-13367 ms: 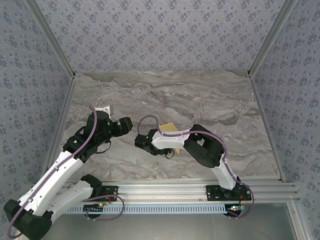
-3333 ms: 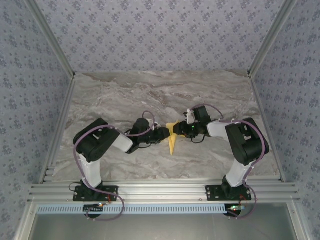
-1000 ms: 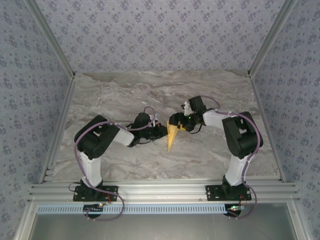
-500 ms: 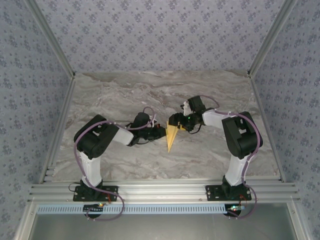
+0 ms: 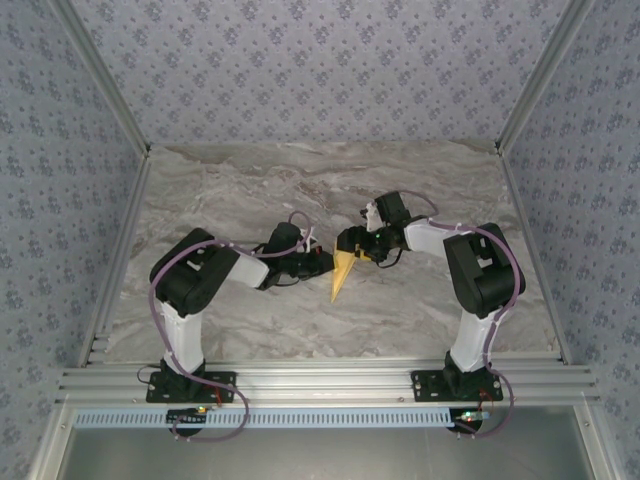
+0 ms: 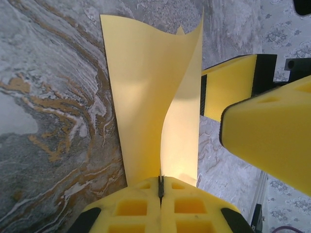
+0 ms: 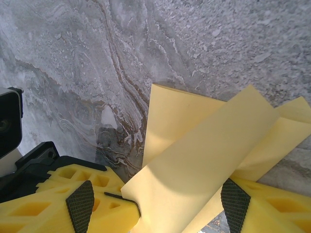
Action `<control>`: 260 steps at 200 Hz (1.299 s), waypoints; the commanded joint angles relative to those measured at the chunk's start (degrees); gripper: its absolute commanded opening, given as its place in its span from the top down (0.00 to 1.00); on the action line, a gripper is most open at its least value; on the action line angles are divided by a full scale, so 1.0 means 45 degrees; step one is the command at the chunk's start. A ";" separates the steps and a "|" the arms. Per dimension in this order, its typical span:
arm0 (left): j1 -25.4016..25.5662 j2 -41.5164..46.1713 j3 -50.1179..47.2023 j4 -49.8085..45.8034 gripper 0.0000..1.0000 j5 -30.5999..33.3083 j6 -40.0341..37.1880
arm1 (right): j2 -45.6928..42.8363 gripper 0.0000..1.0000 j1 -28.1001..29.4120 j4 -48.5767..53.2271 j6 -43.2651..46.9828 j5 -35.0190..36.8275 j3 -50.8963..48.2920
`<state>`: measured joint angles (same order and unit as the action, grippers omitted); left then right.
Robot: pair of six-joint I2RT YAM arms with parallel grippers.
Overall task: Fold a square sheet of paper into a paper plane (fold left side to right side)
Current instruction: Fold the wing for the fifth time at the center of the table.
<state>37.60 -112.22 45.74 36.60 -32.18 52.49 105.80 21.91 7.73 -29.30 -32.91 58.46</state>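
Note:
The square sheet of paper (image 5: 341, 272) is yellow-orange and folded to a slim pointed paper plane shape, its tip toward the near edge. It lies mid-table between both arms. My left gripper (image 5: 323, 264) comes in from the left, shut on the paper's left edge. In the left wrist view its fingers (image 6: 146, 206) pinch a raised flap of the paper (image 6: 146, 87). My right gripper (image 5: 350, 244) is open at the wide far end. In the right wrist view the paper (image 7: 209, 150) curls up between the spread right gripper (image 7: 158, 208).
The marble table (image 5: 250, 190) has patterned walls on three sides and a metal rail (image 5: 320, 380) at the near edge. The right gripper's yellow fingers (image 6: 262, 131) stand close beside the paper in the left wrist view. The left gripper (image 7: 104, 194) shows in the right wrist view.
Over the last second the paper's pointed tip has swung slightly to the left. Both arms have stayed almost still, and the left gripper has kept its hold.

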 commanded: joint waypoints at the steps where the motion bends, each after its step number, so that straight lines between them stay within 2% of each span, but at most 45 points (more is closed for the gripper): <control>1: -0.0036 -0.0449 0.0364 0.0071 1.00 -0.0308 -0.0273 | 0.0518 0.25 0.0102 0.1183 0.0207 0.0556 -0.0100; 82: -0.0049 -0.0664 0.0378 -0.0413 1.00 0.0081 -0.0376 | 0.0050 0.24 0.0033 0.1251 0.0372 0.0520 0.0042; 122: -0.0037 -0.0725 0.0308 -0.0611 1.00 0.0255 -0.0440 | -0.1121 0.25 -0.0468 0.1508 0.0808 0.0582 -0.0031; 137: -0.0056 -0.0724 0.0290 -0.0753 1.00 0.0388 -0.0489 | -0.1285 0.30 -0.0565 0.1817 0.1008 0.0449 0.0029; 187: -0.0042 -0.0705 0.0512 -0.0974 1.00 0.0319 -0.0635 | -0.1310 0.56 -0.0018 0.1009 0.0676 -0.0279 0.0015; 199: -0.0054 -0.0706 0.0616 -0.1057 1.00 0.0210 -0.0711 | -0.1210 0.58 0.0106 0.1012 0.0633 -0.0159 0.0128; 214: -0.0053 -0.0663 0.0734 -0.1154 1.00 0.0161 -0.0766 | -0.1126 0.57 0.0126 0.1359 0.0636 0.0349 0.0203; 228: -0.0055 -0.0620 0.0754 -0.1195 1.00 0.0149 -0.0784 | -0.1176 0.52 0.0044 0.1522 0.0580 0.0743 0.0080; 260: -0.0048 -0.0644 0.0755 -0.1180 1.00 0.0140 -0.0748 | -0.1121 0.44 -0.0257 0.1375 0.0262 0.0812 -0.0212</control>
<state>37.36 -113.27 47.92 33.34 -33.87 50.98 100.66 21.82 12.64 -26.85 -30.70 58.52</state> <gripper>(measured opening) 0.040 0.553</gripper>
